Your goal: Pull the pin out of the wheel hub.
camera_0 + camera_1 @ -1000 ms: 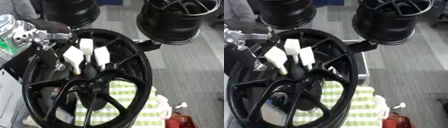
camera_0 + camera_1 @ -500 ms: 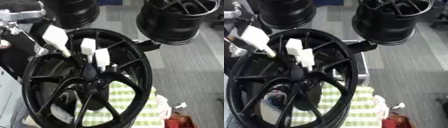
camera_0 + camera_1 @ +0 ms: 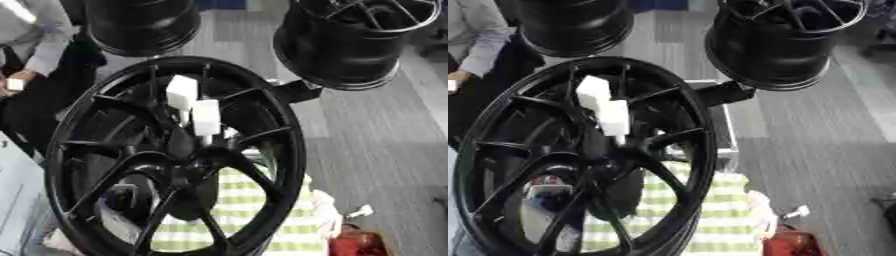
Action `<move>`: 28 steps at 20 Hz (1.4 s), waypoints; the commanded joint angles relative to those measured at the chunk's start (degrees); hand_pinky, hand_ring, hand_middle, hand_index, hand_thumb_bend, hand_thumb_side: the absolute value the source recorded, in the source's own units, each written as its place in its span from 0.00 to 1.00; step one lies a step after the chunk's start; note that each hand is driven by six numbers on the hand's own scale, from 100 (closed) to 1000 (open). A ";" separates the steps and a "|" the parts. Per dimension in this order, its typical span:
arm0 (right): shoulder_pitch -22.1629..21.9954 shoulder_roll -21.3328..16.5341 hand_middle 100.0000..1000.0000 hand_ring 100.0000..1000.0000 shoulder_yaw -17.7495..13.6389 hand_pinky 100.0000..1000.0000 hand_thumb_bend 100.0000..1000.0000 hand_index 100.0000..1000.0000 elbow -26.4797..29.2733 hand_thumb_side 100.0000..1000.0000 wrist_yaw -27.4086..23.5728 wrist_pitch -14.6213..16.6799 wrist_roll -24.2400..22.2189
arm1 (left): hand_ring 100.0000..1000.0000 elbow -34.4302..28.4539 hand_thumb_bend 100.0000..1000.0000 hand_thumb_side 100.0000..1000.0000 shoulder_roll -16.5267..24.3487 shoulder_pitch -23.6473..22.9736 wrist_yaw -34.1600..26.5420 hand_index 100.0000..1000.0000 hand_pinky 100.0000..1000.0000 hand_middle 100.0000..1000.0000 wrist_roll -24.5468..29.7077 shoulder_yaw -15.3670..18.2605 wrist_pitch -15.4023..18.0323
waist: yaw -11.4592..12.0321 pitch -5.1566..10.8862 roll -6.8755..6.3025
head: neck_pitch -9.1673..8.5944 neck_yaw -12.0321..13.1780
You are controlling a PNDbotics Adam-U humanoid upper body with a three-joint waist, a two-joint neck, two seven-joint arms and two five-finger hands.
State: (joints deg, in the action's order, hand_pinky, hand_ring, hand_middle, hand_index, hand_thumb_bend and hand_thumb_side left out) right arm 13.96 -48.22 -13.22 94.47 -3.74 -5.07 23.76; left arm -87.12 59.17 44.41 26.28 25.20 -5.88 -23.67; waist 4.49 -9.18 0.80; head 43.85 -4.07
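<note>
The big glossy black spoked wheel hub [image 3: 175, 160] lies face up right before me, filling the near left. Two white block-shaped pins [image 3: 206, 116] stick out beside its centre, touching each other. Neither of my hands shows, so their fingers I cannot tell. Two more black wheel rims [image 3: 357, 42] sit far; open grey floor [image 3: 385, 150] lies right.

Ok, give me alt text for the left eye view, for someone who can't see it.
A large glossy black spoked wheel hub lies face up in the foreground, with two white block-shaped pins sticking out just above its centre. Behind it sit two more black wheel rims, and a green-and-white checked cloth shows through the spokes. No robot hand is in view.
</note>
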 commanded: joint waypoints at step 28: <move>0.35 -2.42 0.72 0.77 -0.96 0.80 0.00 0.77 0.84 0.62 -0.26 0.04 0.28 | 0.88 37.03 0.39 0.40 -1.31 1.77 10.17 0.84 0.90 0.83 -11.27 7.38 2.27 | -0.32 0.53 0.26 | 0.27 -0.24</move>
State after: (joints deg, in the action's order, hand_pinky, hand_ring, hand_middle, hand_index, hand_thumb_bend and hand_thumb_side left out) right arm 13.78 -48.22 -13.40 94.50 -3.74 -5.05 23.79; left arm -49.69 55.84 45.39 35.85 13.46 0.59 -21.28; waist 4.20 -9.31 1.18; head 43.85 -4.22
